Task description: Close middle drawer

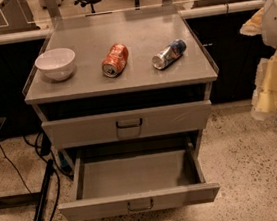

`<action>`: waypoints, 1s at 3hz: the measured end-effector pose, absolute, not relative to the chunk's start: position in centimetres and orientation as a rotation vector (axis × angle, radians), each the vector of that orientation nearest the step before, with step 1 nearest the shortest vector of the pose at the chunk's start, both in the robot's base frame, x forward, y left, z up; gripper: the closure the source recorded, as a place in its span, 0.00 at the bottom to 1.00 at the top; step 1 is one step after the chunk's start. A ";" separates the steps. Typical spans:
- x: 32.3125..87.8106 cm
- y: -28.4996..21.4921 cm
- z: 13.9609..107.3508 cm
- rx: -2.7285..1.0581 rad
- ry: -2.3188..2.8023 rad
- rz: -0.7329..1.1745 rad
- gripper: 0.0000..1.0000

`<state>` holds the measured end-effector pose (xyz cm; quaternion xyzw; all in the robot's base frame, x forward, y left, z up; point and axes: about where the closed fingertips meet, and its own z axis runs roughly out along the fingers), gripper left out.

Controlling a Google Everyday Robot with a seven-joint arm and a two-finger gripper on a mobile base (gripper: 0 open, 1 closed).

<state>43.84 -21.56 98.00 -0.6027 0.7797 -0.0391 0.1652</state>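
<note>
The middle drawer (139,202) is a grey metal drawer pulled far out below the countertop. Its wide shallow tray (136,173) is bare inside, and a small protruding pull handle (140,205) sits in the centre of its low front panel. Above it, the taller-fronted grey drawer (128,124) stands slightly out. The lowest drawer is hidden under the open one. My gripper (272,83) shows as pale yellow and white parts at the right edge, held up to the right of the cabinet and well clear of the drawer.
On the grey countertop (124,79) stand a white bowl (55,63), an orange can lying on its side (115,60) and a blue and silver can lying on its side (169,54). A black pole and cables (42,205) lie on the speckled floor at the left.
</note>
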 end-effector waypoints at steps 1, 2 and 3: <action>43.8 -21.6 98.0 -1.717 2.221 -0.111 0.00; 43.8 -21.6 98.0 -1.717 2.221 -0.111 0.10; 43.8 -21.6 98.0 -1.717 2.221 -0.111 0.27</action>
